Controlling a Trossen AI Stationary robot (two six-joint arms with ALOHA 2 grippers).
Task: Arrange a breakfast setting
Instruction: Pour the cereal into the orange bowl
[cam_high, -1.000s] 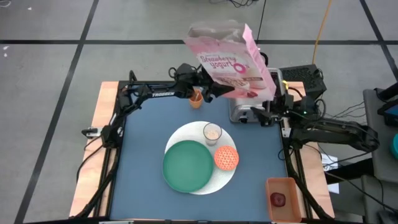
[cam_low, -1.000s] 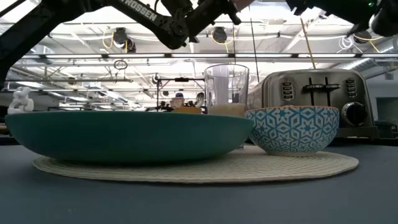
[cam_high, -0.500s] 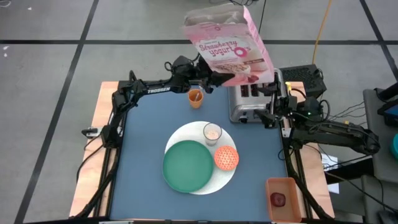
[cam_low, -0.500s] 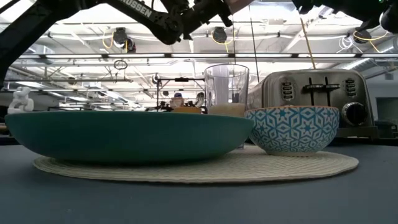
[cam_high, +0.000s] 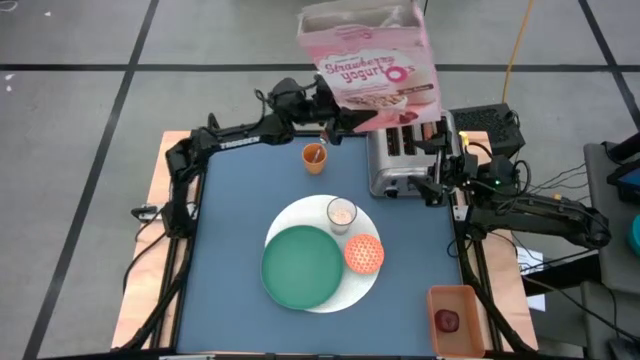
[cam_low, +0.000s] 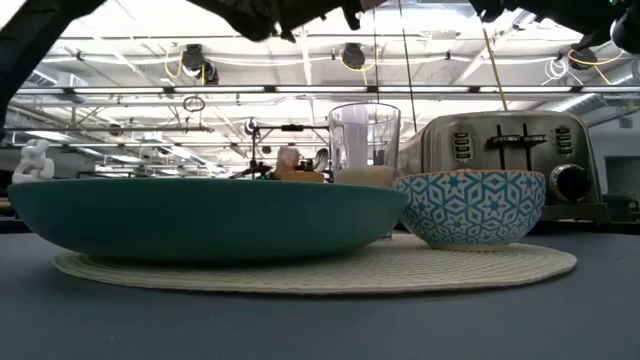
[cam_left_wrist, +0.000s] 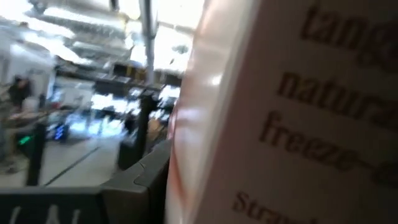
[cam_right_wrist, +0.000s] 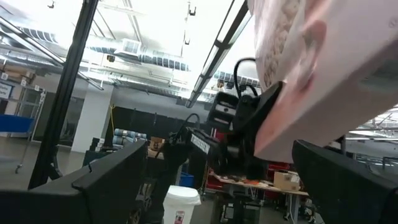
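Observation:
My left gripper (cam_high: 335, 118) is shut on the pink cereal box (cam_high: 370, 65), held high over the table's far edge above the silver toaster (cam_high: 400, 165). The box's side panel fills about the right half of the left wrist view (cam_left_wrist: 298, 124). On the white round disc (cam_high: 288, 216) rest the green plate (cam_high: 300, 267), the milky glass (cam_high: 342, 213) and the orange-pink patterned bowl (cam_high: 364, 253). The dark red fruit (cam_high: 447, 320) lies in an orange tray. My right gripper (cam_high: 436, 186) is open beside the toaster. The spoon stands in the small orange cup. My left gripper holds the box by its lower end, at its left side (cam_high: 345, 112), coming level from the table's left. A finger shows in front of the box. The box is lifted clear and stands about upright, its open top (cam_high: 360, 15) up.
A small orange cup (cam_high: 315, 157) stands on the blue table left of the toaster. The orange tray (cam_high: 455, 318) sits on the table's near right corner. The low view shows plate (cam_low: 200, 215), glass (cam_low: 365, 140), bowl (cam_low: 470, 205) and toaster (cam_low: 510, 160) in a row.
My left gripper has risen and gone toward the table's far edge with the cereal box. The box has turned from a slant to about upright, open top up. The arm has left most of the low view.

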